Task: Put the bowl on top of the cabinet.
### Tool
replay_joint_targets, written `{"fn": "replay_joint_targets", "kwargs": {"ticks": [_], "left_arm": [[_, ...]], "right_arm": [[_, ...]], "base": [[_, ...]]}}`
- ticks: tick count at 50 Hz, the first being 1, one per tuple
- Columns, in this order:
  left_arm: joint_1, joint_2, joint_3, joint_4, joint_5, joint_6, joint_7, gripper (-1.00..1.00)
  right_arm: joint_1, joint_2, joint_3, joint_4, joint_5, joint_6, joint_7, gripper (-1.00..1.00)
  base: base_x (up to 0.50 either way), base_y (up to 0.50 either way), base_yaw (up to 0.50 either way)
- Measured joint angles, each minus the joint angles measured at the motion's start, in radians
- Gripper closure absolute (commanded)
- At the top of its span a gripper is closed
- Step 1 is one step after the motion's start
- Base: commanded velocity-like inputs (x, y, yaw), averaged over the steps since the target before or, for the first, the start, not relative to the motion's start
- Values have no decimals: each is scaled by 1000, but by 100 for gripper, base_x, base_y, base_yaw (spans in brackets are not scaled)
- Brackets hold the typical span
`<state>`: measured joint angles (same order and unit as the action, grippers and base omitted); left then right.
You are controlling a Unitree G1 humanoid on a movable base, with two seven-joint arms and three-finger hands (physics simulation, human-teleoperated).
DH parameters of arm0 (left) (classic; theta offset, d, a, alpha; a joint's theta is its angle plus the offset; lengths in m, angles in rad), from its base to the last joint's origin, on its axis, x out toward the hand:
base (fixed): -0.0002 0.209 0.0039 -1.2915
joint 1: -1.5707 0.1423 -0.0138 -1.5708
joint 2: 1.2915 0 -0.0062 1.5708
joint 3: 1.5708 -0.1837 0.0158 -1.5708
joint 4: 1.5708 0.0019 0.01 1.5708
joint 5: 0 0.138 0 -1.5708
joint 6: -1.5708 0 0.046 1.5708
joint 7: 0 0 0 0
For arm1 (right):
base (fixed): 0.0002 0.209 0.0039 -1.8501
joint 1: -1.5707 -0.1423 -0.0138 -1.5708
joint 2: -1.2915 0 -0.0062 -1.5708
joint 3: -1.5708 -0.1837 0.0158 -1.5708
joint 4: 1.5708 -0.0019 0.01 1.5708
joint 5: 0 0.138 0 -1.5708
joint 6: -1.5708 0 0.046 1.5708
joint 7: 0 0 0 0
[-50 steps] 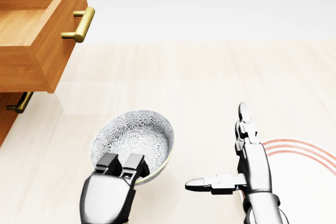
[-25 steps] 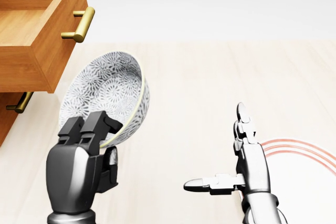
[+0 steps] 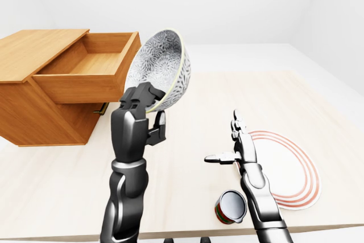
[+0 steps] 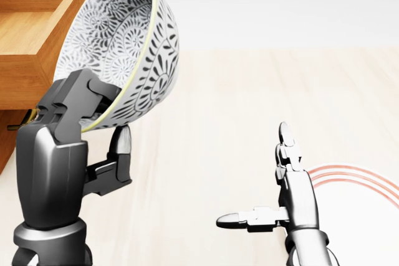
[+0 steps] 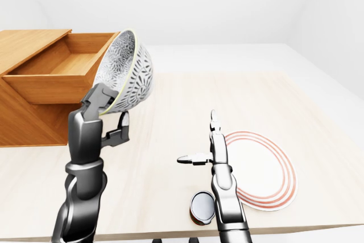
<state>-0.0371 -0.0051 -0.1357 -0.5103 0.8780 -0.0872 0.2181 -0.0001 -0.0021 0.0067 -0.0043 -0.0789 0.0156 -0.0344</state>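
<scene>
A grey-and-white patterned bowl [image 3: 162, 71] is held up in the air, tipped on its side with its opening facing left toward the wooden cabinet [image 3: 34, 49]. My left hand [image 3: 147, 106] is shut on the bowl's lower rim, fingers inside and thumb outside. The bowl hangs just right of the cabinet's pulled-out top drawer [image 3: 85, 75], about level with it. My right hand [image 3: 230, 143] is open and empty, low over the table, fingers pointing up and thumb to the left. In the head view the bowl [image 4: 128, 35] fills the upper left.
A white plate with red rings [image 3: 287, 166] lies on the table to the right of my right hand. A small red can [image 3: 230, 207] stands near the table's bottom edge. The cabinet's flat top [image 5: 25, 44] is at the left.
My left hand has lifted the bowl from low over the table up beside the open drawer, tipping it further on its side. The right hand has stayed put.
</scene>
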Motion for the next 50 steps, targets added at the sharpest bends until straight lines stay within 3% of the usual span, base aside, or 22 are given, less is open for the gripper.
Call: {"fn": "replay_joint_targets", "kwargs": {"ticks": [14,24,34,38,47,50], "left_arm": [[-199,32,100,-118,-121,0,-142,92],[-372,121,192,-145,-208,39,-183,92],[-507,235,273,-57,-271,64,-157,92],[-554,290,304,10,-295,60,-126,92],[-640,399,348,237,-315,0,-32,92],[-677,439,357,336,-313,0,7,92]], "right_arm": [[3,2,5,-6,-3,2,-1,-100],[9,2,7,-19,-3,6,1,-100],[11,2,8,-24,-4,8,2,-100],[12,2,8,-26,-4,9,2,-100],[8,3,9,-17,-4,5,2,-100],[7,3,9,-14,-4,4,2,-100]], "base": [[0,0,0],[0,0,0],[0,0,0],[0,0,0],[0,0,0],[0,0,0]]}}
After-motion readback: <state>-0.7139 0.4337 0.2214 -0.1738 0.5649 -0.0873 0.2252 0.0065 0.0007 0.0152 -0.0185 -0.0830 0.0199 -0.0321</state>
